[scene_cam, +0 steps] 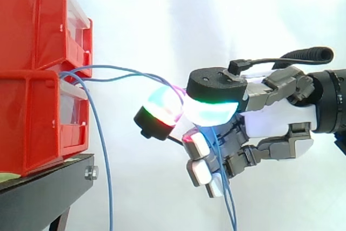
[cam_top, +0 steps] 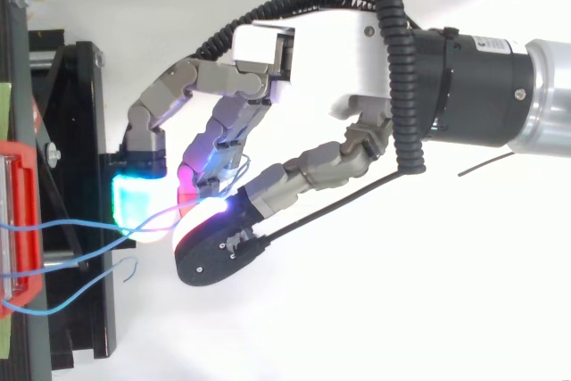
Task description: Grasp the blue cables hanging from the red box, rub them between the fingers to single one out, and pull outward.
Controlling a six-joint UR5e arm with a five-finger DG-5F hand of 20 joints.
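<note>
The hand (scene_cam: 273, 116) pinches the blue cables (scene_cam: 116, 68) between its glowing pads, well apart from the stacked red bins (scene_cam: 38, 96) at its 9 o'clock. The cables cross that open gap from the bins' front edge. Loose lengths hang toward 6 o'clock below the hand and beside the black stand (scene_cam: 43, 190).

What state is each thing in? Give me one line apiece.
Bins: two, stacked upright on the stand.
Hand: partly open, fingers pinching the cables.
Cables: drawn from the bins across to the hand, ends hanging below it; one hangs free beside the lower bin.
</note>
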